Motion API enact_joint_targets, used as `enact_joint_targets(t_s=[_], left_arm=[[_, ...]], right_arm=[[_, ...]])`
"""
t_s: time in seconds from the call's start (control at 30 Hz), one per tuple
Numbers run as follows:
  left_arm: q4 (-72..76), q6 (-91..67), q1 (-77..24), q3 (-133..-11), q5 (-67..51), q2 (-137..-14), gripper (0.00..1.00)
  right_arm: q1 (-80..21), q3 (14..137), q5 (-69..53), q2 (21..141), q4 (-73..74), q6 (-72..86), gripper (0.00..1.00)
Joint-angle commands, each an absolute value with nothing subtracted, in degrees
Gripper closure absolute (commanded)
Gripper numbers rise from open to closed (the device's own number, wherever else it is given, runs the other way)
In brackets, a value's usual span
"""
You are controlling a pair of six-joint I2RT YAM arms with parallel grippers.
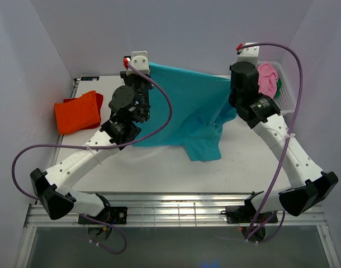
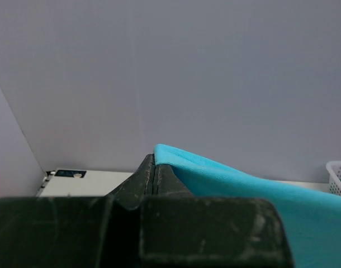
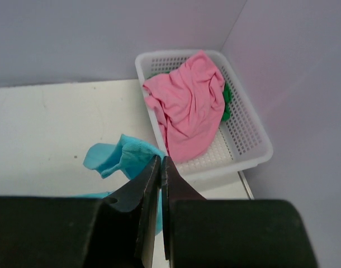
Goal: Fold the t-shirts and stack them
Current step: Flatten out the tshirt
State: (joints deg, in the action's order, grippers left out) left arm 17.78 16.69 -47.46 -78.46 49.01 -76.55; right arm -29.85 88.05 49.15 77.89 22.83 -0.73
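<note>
The teal shirt (image 1: 184, 106) is the one in play. It's held up and stretched sideways between the two arms over the back half of the desk (image 1: 159, 170). Its top edge runs pretty much straight from one arm to the other, and the lower part sags toward the desk, with a bunched bit hanging lowest at front right.

The left end effector (image 2: 154, 168) has the shirt's top left corner. In the left wrist view the fingers are pressed together with the teal edge coming out right beside them, so it's clamped on the cloth. The right end effector (image 3: 161, 167) has the other top corner, with just a thin slit between its fingers. Teal fabric sits around and under the tips, so that one's pinching the shirt too, though the actual bite point is hidden behind the fingers.

The orange shirt (image 1: 77, 113) is folded into a neat-ish block at the left edge of the desk, well apart from the teal one and not touching either arm.

The pink shirt (image 3: 187, 109) is crumpled in the white basket (image 3: 254, 149) at the far right corner of the desk. A green bit (image 3: 227, 106) peeks out from under it against the basket's right side. It's hard to say what that green thing is.
</note>
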Motion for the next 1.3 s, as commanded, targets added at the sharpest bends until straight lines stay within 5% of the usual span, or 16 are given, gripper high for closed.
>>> enact_joint_targets(t_s=[0.0, 0.43, 0.67, 1.03, 1.27], left_arm=[[17.58, 25.39, -47.46, -84.19, 48.43, -75.67, 1.0], [13.63, 31.82, -51.76, -89.65, 50.54, -71.82, 1.0], [-4.56, 23.38, -58.52, -97.73, 51.15, -71.11, 1.0], [-6.07, 23.1, -65.39, -105.46, 51.06, -72.59, 1.0], [10.57, 36.75, -58.75, -102.74, 51.52, -77.95, 1.0]], right_arm=[[-29.18, 94.29, 52.29, 77.17, 13.98, -5.7, 0.92], [-29.44, 98.96, 51.33, 69.62, 18.35, -9.85, 0.92], [-30.59, 105.72, 44.23, 62.59, 26.45, -7.91, 0.92], [-30.59, 112.51, 35.06, 60.9, 27.17, -6.59, 0.92], [-30.41, 109.51, 40.25, 73.7, 17.76, -11.42, 0.92]])
